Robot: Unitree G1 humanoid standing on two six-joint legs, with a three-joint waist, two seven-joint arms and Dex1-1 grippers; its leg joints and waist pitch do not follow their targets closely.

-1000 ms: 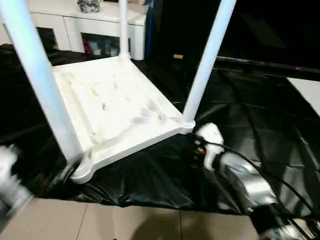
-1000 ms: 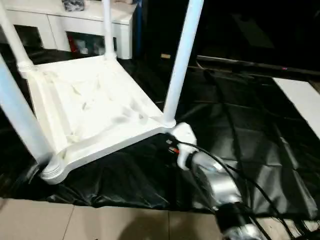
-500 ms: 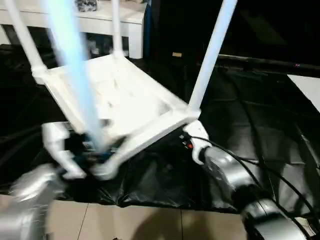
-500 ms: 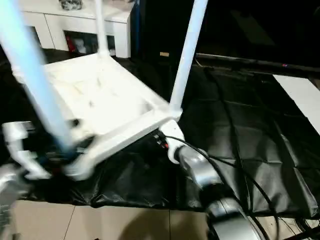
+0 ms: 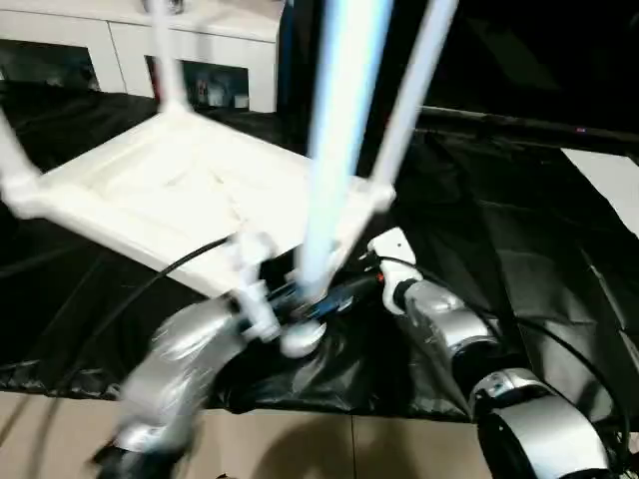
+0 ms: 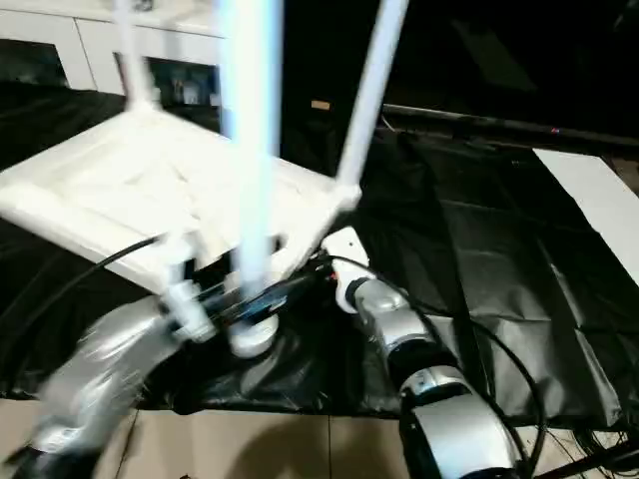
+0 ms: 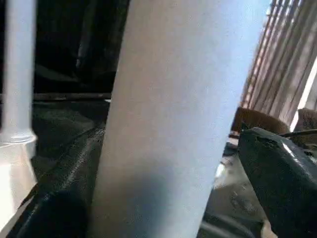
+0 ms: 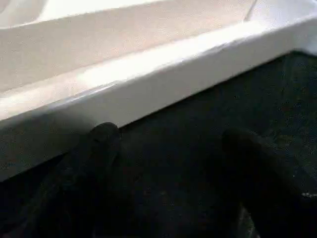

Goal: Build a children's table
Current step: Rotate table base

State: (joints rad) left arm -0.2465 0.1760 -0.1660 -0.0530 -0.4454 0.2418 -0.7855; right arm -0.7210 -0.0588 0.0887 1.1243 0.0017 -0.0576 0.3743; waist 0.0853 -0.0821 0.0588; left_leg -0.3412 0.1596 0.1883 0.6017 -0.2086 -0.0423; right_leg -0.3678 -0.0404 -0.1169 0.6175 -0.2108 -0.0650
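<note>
left wrist view alone shows left gripper (image 7: 163, 198) fingers (image 7: 277, 178) open at 1 leg (image 7: 173, 114); right gripper (image 8: 163, 193) fingers (image 8: 84, 168) apart beside the tabletop (image 8: 148, 59); 4 legs counted.

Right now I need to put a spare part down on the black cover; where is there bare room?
Free: black cover right of the upturned children's table, toward the white sheet. Crowded: near corner, both arms and cables.

A crinkled black cover (image 5: 519, 249) lies on the floor; a white cabinet (image 5: 215, 45) stands behind, tiled floor (image 5: 319, 449) below.
</note>
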